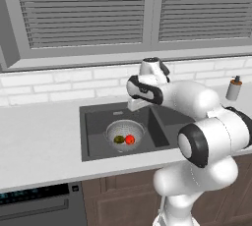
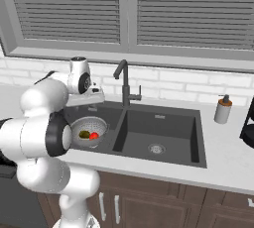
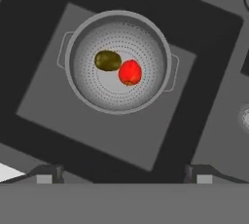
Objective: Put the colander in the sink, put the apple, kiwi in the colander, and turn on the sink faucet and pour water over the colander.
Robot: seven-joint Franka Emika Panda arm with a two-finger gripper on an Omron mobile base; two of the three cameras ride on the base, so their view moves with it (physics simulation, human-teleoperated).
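Hovering above the dark grey double-basin sink [image 3: 204, 57], my pincer [image 3: 124, 172] stands apart and empty. Shiny red apple [image 3: 130, 72] and olive-brown kiwi [image 3: 107, 60] lie touching inside the round silver perforated colander [image 3: 87, 99]. Next, I judge: reach the tall dark gooseneck faucet [image 2: 124, 81], push its lever.

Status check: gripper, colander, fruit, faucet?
Gripper open, empty, above sink. Colander in left basin, kiwi and apple inside, touching. Sink faucet untouched, no water visible. Nothing blocking.

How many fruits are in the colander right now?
2: the kiwi and the apple lie side by side, touching, in the colander bottom. None looks hidden.
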